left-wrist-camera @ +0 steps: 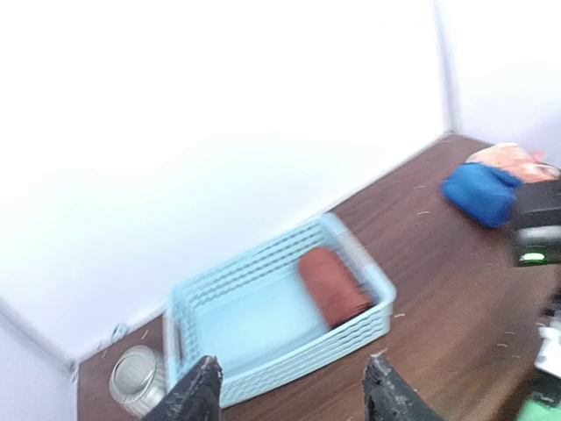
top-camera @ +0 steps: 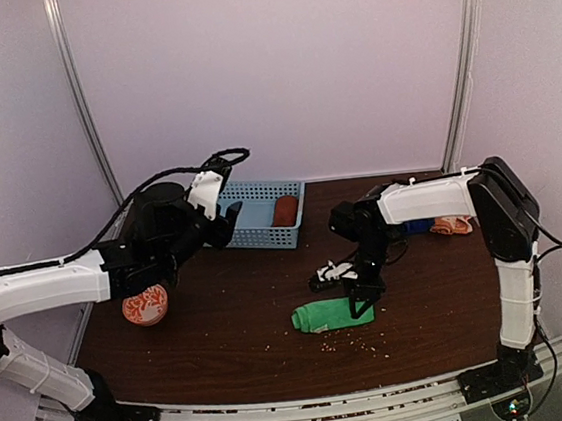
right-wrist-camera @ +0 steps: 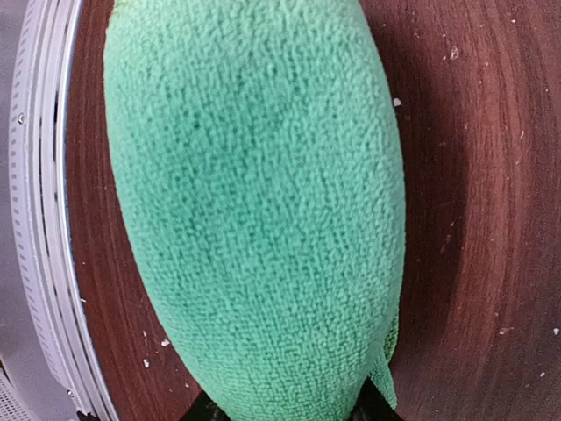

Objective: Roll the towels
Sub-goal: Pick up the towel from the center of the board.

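A bright green towel lies as a short roll on the dark table, near the front middle. My right gripper is shut on its right end. In the right wrist view the green roll fills the frame, and the right gripper shows only as dark fingertips on either side of it. A rust-red rolled towel lies in the light blue basket. My left gripper hovers open and empty at the basket's left end. A blue towel and an orange patterned towel lie at the back right.
An orange-and-white bowl sits at the left under my left arm. A metal can stands left of the basket. Crumbs lie around the green roll. The table's front rail runs close beside it.
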You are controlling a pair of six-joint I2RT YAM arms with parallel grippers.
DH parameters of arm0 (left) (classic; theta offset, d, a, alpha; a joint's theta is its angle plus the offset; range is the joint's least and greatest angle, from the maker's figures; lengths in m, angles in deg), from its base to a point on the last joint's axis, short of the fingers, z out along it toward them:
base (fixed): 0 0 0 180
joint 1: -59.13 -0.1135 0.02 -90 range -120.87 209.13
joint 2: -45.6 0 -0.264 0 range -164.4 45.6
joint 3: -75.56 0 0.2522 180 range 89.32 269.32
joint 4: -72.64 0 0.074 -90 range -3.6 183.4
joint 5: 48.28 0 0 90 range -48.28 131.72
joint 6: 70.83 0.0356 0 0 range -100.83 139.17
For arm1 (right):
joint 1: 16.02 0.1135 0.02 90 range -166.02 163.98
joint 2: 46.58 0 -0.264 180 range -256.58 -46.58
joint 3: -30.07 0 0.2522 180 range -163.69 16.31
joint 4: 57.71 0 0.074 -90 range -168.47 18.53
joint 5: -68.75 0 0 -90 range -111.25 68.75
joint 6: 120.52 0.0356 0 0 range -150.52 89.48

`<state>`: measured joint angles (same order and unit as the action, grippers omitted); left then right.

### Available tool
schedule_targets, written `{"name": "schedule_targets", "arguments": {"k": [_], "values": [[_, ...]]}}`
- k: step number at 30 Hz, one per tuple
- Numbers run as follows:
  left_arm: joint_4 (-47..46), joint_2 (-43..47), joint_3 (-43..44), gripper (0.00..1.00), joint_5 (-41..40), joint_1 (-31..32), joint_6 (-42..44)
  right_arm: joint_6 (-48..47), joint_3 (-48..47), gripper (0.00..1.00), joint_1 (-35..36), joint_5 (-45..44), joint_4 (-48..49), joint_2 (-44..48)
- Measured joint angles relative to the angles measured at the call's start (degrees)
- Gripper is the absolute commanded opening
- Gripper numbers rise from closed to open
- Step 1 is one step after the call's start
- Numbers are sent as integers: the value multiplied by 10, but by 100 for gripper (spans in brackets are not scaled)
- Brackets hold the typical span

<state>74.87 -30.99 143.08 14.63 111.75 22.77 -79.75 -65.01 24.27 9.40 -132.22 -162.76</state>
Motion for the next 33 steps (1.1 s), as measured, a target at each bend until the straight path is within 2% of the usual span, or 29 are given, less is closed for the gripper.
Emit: {"name": "schedule_targets", "arguments": {"k": [7,13,21,33], "values": [[32,-8,11,61,120,120,97,13,-36,26,-5,48,-52,-39],[136,-143,108,67,158,193,168,16,-51,26,-5,83,-90,-58],[258,-312,226,76,195,226,197,25,-57,26,-5,92,-108,-67],[296,-397,275,75,139,226,204,37,-53,26,-5,97,-105,-66]]}}
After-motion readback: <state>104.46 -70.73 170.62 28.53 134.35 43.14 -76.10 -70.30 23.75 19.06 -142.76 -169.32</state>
